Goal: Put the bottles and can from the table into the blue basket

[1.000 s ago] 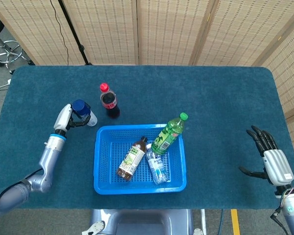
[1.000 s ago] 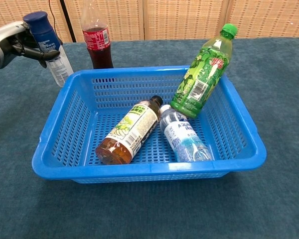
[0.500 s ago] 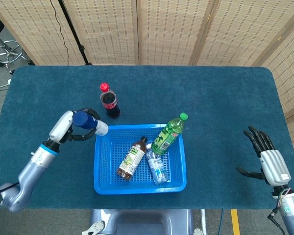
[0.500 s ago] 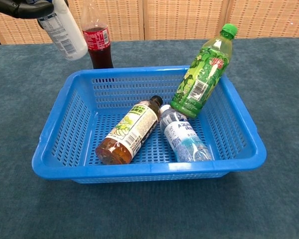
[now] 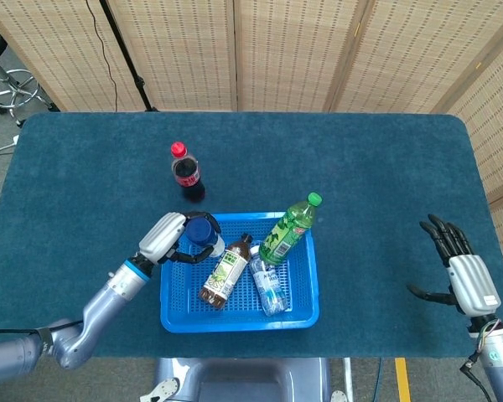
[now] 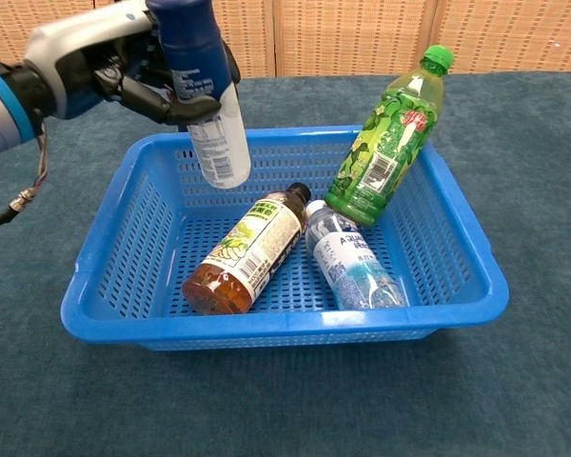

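Observation:
My left hand (image 5: 172,240) (image 6: 114,67) grips a blue-capped white bottle (image 5: 203,233) (image 6: 205,100) by its top and holds it nearly upright above the left part of the blue basket (image 5: 177,315) (image 6: 266,328). In the basket lie a brown tea bottle (image 5: 225,272) (image 6: 243,249) and a small water bottle (image 5: 269,290) (image 6: 354,262). A green bottle (image 5: 288,228) (image 6: 388,138) leans on the basket's far right rim. A red-capped cola bottle (image 5: 186,172) stands on the table behind the basket. My right hand (image 5: 463,270) hovers open, fingers spread, at the table's right edge.
Dark blue cloth covers the table (image 5: 360,167). Folding screens stand behind it, and a stool (image 5: 12,88) stands at the far left on the floor.
My left hand has carried the blue-capped bottle rightward and toward me, from beside the cola bottle to above the basket's left side. The right hand has barely shifted.

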